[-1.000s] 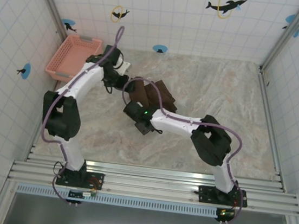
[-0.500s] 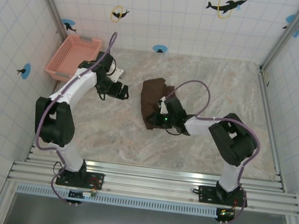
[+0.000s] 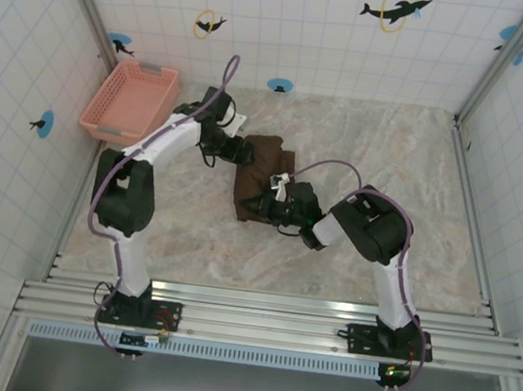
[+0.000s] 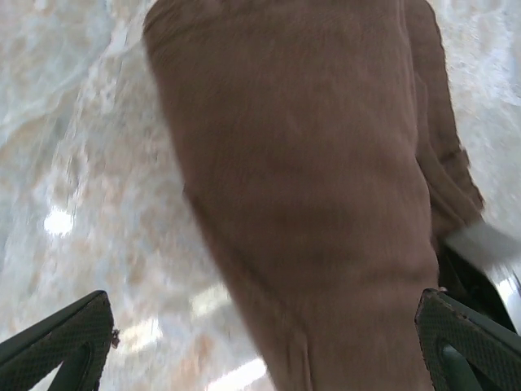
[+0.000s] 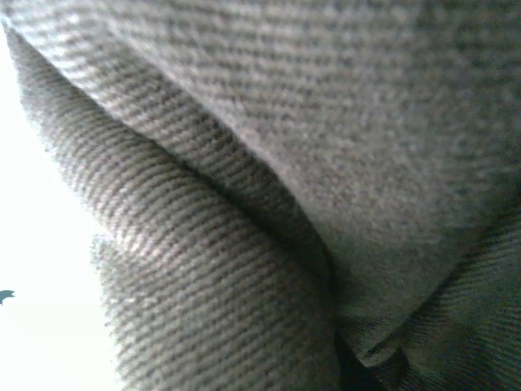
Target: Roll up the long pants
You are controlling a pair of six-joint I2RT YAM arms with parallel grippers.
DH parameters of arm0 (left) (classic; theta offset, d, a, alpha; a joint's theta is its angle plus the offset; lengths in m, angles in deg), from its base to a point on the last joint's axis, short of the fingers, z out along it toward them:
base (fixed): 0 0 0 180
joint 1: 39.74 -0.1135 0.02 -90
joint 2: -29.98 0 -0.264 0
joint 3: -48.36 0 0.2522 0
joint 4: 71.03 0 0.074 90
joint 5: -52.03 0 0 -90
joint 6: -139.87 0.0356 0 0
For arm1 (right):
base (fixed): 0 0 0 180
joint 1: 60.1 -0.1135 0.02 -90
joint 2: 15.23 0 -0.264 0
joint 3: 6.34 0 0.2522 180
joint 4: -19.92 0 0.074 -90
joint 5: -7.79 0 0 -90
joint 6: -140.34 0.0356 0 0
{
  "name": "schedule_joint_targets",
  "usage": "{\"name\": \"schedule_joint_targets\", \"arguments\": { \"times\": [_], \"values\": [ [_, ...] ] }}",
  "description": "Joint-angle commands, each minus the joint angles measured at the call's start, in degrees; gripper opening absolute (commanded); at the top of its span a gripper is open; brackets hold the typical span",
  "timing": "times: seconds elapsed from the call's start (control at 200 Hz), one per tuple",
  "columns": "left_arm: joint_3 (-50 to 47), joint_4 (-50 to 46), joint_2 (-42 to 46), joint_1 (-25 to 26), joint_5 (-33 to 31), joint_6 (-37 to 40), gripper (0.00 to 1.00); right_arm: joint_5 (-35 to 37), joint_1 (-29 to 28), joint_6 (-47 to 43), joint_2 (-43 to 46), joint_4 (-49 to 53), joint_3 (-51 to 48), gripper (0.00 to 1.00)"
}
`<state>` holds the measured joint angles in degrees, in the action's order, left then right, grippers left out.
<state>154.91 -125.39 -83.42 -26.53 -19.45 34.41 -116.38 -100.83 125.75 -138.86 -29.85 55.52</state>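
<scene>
**Long pants bundled at mid-table: left jaws apart, right jaws hidden in cloth**

The right gripper [image 3: 270,206] sits at the near edge of the long pants [image 3: 263,165] with its tip pushed into the cloth. Whether its jaws are clamped on a fold cannot be told. The right wrist view shows coarse diagonal twill with one deep fold, close against the lens. The pants lie as a compact, dark brown, roughly rectangular bundle at the middle of the marbled beige table [image 3: 389,164]. The left gripper [image 3: 240,151] hovers above the bundle's far left corner. Its jaws are wide apart, with textured black fingertips [image 4: 61,338] either side of a soft rounded roll. A pink lattice-walled basket [image 3: 130,98] stands in the far left corner, well apart.
</scene>
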Motion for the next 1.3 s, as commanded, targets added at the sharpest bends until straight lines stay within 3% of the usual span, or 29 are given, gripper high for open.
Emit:
{"name": "schedule_joint_targets", "arguments": {
  "times": [0.0, 0.275, 0.455, 0.53, 0.636, 0.796, 0.971, 1.296],
  "values": [
    [5.36, 1.64, -5.21, 1.27, -5.54, -0.98, 0.97, -3.10, -1.61, 2.48, -3.96, 7.27, -0.31, 0.09],
    [11.16, -4.76, -14.63, 3.04, -19.62, 2.16, 0.98, -8.13, -2.25, -6.96, -2.30, 21.06, 2.93, 0.10],
    [12.59, -10.33, -19.58, 3.21, -24.07, 3.39, 0.97, -7.24, -1.70, -14.72, 0.87, 33.24, 4.44, 0.11],
    [12.74, -11.37, -19.88, 3.60, -25.78, 4.33, 0.97, -4.53, -1.29, -22.41, 4.12, 45.37, 6.32, 0.23],
    [14.56, -14.07, -20.90, 3.67, -26.05, 4.75, 0.97, 8.11, -1.41, -38.21, 11.28, 71.03, 11.86, 0.45],
    [19.35, -20.64, -25.00, 4.18, -26.47, 5.27, 0.97, 40.36, -5.74, -51.85, 22.57, 96.86, 21.35, 0.80],
    [17.95, -20.04, -24.20, 4.37, -25.65, 4.46, 0.97, 60.68, -15.25, -53.65, 24.62, 111.31, 33.47, 0.82],
    [17.75, -20.18, -23.96, 4.38, -23.14, 3.75, 0.97, 74.85, -27.70, -46.84, 6.88, 120.32, 54.13, 0.82]
  ]
}}
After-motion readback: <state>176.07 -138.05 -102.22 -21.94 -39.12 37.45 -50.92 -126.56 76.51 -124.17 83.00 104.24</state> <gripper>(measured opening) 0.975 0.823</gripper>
